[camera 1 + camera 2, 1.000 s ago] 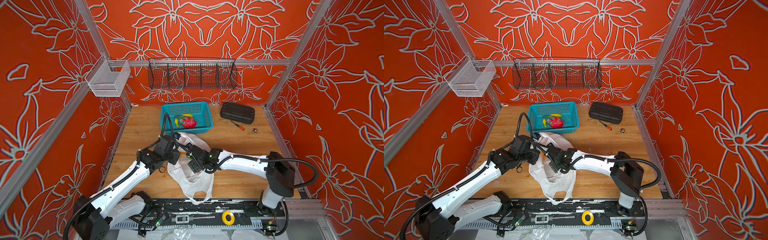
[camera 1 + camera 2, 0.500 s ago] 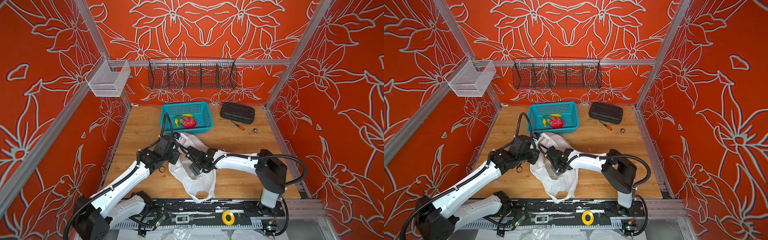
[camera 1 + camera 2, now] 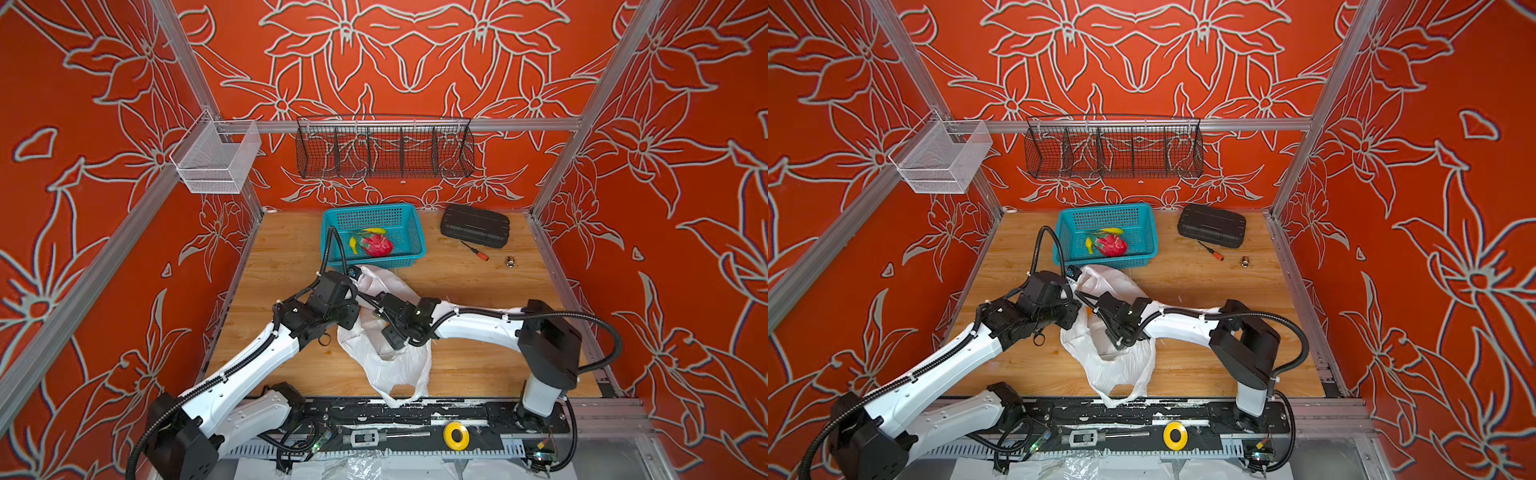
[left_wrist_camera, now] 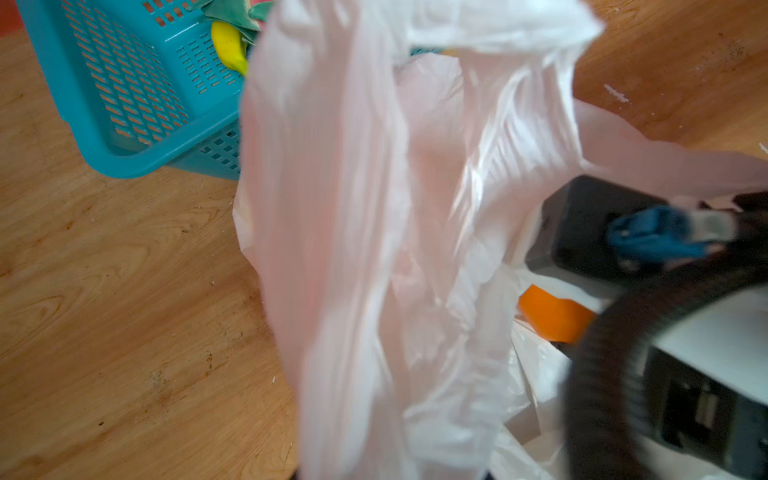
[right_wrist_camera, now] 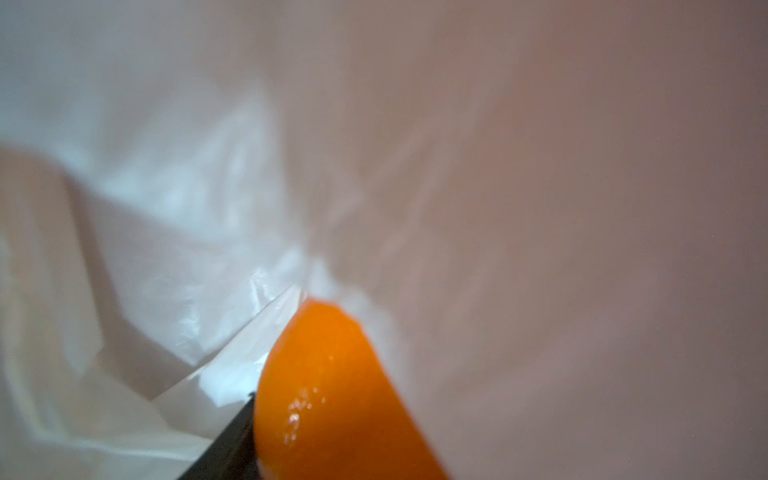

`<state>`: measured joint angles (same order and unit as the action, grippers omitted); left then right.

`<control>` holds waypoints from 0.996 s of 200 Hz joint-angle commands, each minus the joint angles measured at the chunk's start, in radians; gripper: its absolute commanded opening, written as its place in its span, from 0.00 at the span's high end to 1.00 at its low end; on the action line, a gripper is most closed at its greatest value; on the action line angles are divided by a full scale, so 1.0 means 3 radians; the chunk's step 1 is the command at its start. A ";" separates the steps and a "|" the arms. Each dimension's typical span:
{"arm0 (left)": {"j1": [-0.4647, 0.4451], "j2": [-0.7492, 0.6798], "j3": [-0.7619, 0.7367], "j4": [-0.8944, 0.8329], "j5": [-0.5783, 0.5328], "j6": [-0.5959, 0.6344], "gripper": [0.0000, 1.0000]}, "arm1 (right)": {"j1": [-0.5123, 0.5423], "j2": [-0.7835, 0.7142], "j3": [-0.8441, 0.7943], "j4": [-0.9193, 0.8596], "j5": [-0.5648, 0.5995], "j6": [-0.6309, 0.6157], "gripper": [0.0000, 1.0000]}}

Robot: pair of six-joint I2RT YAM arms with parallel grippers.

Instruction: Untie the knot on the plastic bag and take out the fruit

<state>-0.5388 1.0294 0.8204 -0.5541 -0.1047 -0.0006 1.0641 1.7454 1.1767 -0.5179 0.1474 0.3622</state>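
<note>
Right tool (image 3: 392,337) inside bag (image 3: 390,370), orange (image 5: 332,395) beside finger

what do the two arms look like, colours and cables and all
Both match: the left arm and right arm have smooth white shells, boxy black joints and black ribbed cable hoses tied along them. No markings are legible.

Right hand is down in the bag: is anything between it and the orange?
Nothing visible does. In the right wrist view the orange sits right against the one dark finger that shows, with only the plastic bag behind it. The other finger is out of frame, so a grip cannot be confirmed.
</note>
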 commanded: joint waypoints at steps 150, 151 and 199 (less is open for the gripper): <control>-0.0019 -0.0353 -0.0300 0.0180 0.0088 -0.0161 0.40 | -0.0743 -0.1021 -0.0991 0.2075 -0.1806 0.0980 0.34; -0.0022 -0.0361 -0.0303 0.0180 0.0088 -0.0161 0.40 | -0.0744 -0.1024 -0.0994 0.2082 -0.1813 0.0983 0.34; -0.0020 -0.0708 -0.0297 0.0265 0.0310 -0.0150 0.29 | -0.0795 -0.1206 -0.1056 0.2241 -0.1800 0.1021 0.33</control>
<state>-0.5419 0.8688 0.7242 -0.5079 -0.0570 -0.0433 0.8322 1.4384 0.8791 0.0593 -0.3481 0.6258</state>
